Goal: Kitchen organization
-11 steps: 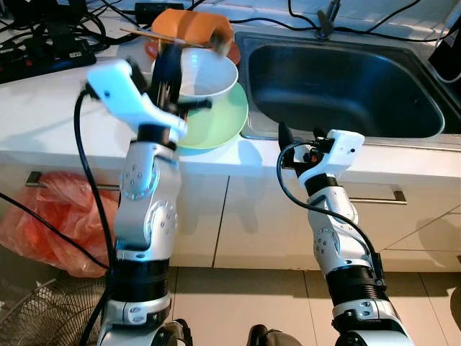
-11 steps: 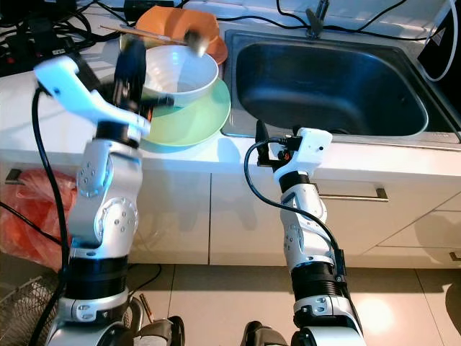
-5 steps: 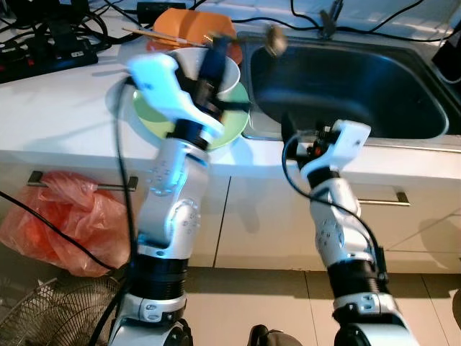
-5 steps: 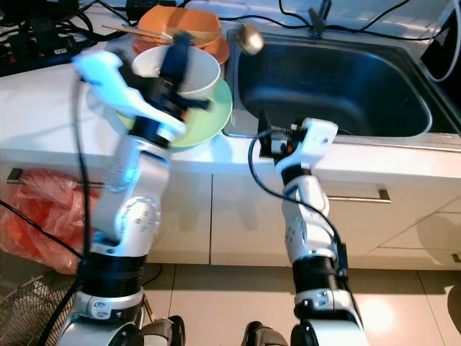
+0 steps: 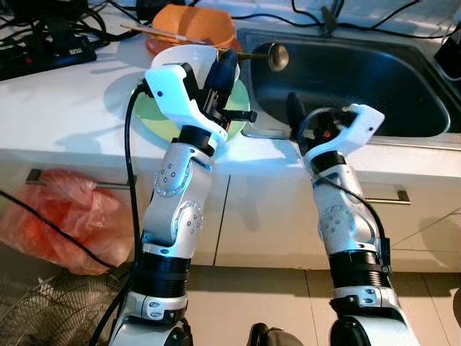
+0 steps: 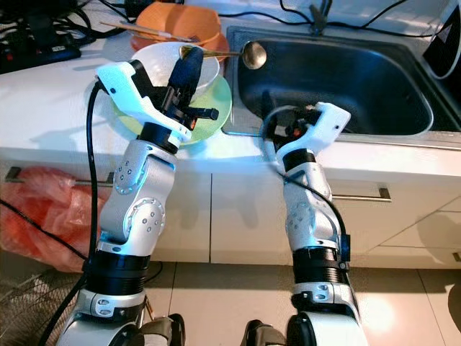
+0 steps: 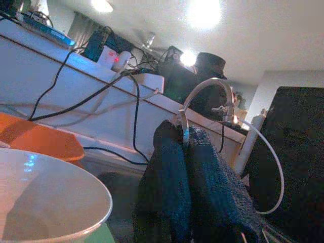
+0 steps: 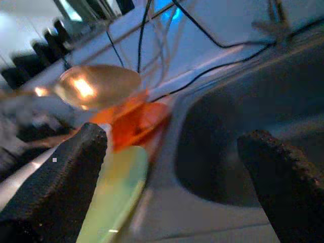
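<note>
My left gripper [image 5: 226,63] is shut on the thin handle of a metal spoon [image 5: 276,55]. It holds the spoon level, with the spoon's bowl over the left rim of the steel sink [image 5: 403,122]. Just beside the gripper, a white bowl [image 5: 181,58] sits on a pale green plate [image 5: 155,115]. Behind them is an orange dish [image 5: 189,21] with chopsticks across it. In the left wrist view the fingers [image 7: 167,167] press together around the handle. My right gripper [image 8: 172,147] is open at the sink's front edge, with the spoon [image 8: 98,85] ahead of it.
A power strip and tangled cables [image 5: 50,43] lie at the counter's back left. The faucet [image 5: 330,18] stands behind the sink. Below the counter are cabinet fronts with bar handles [image 5: 392,196], a red plastic bag [image 5: 65,223] and an electric fan [image 5: 50,317] on the floor.
My left arm has swung the spoon from above the white bowl rightward to the sink's rim and levelled it. The right gripper has lifted slightly toward the sink edge.
</note>
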Controlling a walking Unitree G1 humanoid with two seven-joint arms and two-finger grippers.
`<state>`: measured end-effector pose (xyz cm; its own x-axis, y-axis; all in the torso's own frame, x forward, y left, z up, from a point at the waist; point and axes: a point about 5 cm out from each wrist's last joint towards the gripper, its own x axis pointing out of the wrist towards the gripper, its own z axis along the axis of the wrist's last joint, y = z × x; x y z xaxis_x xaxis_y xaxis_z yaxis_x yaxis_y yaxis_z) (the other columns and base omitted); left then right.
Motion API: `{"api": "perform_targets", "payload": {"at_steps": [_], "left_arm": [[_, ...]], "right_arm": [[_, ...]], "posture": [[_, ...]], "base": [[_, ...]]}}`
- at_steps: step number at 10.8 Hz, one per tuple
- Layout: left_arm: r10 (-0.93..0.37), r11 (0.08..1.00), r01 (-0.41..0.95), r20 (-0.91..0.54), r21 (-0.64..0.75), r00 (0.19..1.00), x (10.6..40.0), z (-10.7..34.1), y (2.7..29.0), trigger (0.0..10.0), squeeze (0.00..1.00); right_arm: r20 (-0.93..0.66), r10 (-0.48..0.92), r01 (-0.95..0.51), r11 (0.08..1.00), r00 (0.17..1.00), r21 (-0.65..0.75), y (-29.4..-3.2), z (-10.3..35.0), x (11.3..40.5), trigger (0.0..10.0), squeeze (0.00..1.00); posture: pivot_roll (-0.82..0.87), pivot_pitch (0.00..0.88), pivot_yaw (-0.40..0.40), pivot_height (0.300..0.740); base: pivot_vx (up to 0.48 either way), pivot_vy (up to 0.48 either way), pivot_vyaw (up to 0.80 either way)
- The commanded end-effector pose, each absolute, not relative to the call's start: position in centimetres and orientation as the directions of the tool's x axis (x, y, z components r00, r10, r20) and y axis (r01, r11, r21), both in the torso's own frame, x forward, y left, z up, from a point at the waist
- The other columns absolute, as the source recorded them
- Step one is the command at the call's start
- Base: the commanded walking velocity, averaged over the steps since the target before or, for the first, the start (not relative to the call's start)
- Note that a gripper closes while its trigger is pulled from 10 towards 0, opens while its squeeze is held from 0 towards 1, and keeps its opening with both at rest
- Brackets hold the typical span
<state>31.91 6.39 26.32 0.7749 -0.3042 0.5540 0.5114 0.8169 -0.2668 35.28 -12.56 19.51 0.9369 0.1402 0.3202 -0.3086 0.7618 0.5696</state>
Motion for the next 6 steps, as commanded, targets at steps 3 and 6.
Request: {"api": "perform_targets", "payload": {"at_steps": [3,6], "left_arm": [[-0.305,0.778,0.544,0.566,-0.316,0.765,31.9,26.3,5.2,10.0,0.0],[-0.312,0.764,0.546,0.545,-0.344,0.779,32.1,25.5,5.0,10.0,0.0]], "right_arm": [[0.348,0.17,-0.384,0.517,0.922,0.765,-12.3,20.8,35.2,10.0,0.0],[0.41,0.205,-0.453,0.251,0.889,0.855,-12.0,21.5,34.6,10.0,0.0]], "posture": [[0.07,0.113,-0.056,0.74],[0.07,0.095,-0.051,0.74]], "base": [[0.0,0.0,0.0],[0.0,0.0,0.0]]}}
